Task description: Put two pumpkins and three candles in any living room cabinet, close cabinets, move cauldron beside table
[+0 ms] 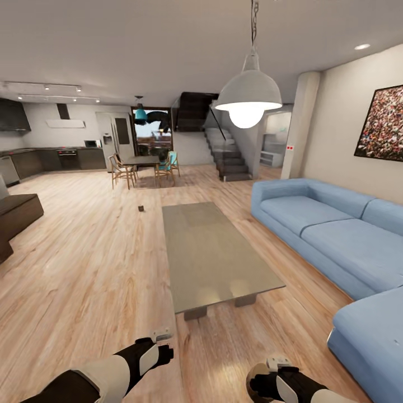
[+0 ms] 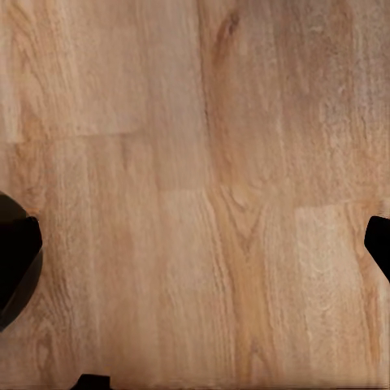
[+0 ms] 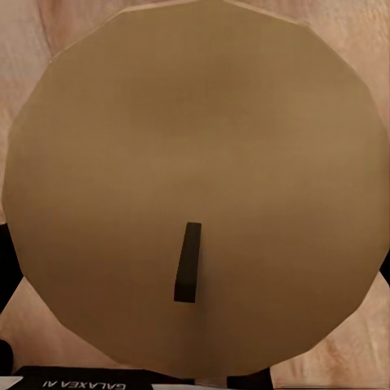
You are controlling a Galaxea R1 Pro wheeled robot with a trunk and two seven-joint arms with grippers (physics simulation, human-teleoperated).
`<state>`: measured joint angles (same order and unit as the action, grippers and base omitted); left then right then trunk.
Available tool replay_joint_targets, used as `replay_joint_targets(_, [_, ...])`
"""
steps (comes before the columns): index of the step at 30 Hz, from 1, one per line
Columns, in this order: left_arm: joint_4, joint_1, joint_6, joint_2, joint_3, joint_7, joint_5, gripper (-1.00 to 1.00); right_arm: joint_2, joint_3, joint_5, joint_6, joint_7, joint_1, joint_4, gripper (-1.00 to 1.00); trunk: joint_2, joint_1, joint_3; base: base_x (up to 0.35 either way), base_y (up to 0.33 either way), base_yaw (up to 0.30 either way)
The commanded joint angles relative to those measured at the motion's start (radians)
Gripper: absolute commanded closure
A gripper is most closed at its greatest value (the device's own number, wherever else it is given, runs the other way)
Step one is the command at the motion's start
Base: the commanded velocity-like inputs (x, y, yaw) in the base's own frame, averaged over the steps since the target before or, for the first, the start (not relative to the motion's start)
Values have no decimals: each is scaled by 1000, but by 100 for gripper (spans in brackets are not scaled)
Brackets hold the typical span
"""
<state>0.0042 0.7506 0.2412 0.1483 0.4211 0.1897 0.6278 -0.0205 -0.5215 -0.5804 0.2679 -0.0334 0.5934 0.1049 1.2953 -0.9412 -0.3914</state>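
Nearest, the left claw hangs released and empty over the pale plank wood floor. Its two dark fingertips are spread wide apart at either side of the left wrist view.

The right claw is judged to be clenched on a pale-topped stubby candle, though the contact of the fingers on its sides is hidden. The candle sits close under the right wrist camera. Its round flat top and short dark wick face back toward the wrist, so its short cylinder axis runs roughly along the claw's fingers.

Ahead stands the long low rectangular grey glossy table, its long axis running away from the robot. A light-blue sectional sofa lies along its right side.

Beyond the table's far left corner, a small dark stub on the floor stands well apart from everything. It is probably another candle, but it is too small to confirm.

At the far left edge is a low dark-brown wooden unit, taken here to be the cabinet. Its drawer fronts cannot be made out.

Step in hand: carrying one candle to storage. The next move calls for turning the base left toward the brown unit, opening a drawer with the free left claw, and lowering the candle inside.
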Motion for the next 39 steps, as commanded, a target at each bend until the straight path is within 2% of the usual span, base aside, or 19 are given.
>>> replay_joint_targets(1, [0, 1, 3, 1, 8, 3, 9, -100, -1, -4, -2, 5, -2, 0, 2, 100, 1, 1, 0, -311, 0, 247])
replay_joint_targets(8, [0, 1, 2, 1, 8, 2, 9, -100, -1, -5, -2, 5, -2, 0, 1, 100, 1, 1, 6, -151, 0, 247])
replay_joint_targets(15, [2, 1, 1, -1, 8, 2, 10, -100, -1, -5, -2, 5, -2, 0, 1, 100, 1, 1, 11, -8, 6, 211])
replay_joint_targets(23, [1, 1, 1, -1, 7, 1, 12, -100, -1, -5, -2, 5, -2, 0, 1, 100, 1, 1, 15, 0, 193, 133])
replay_joint_targets(39, [2, 1, 0, -1, 7, 1, 12, -100, -1, -5, -1, 5, -2, 0, 1, 100, 1, 1, 26, 0, 8, 244])
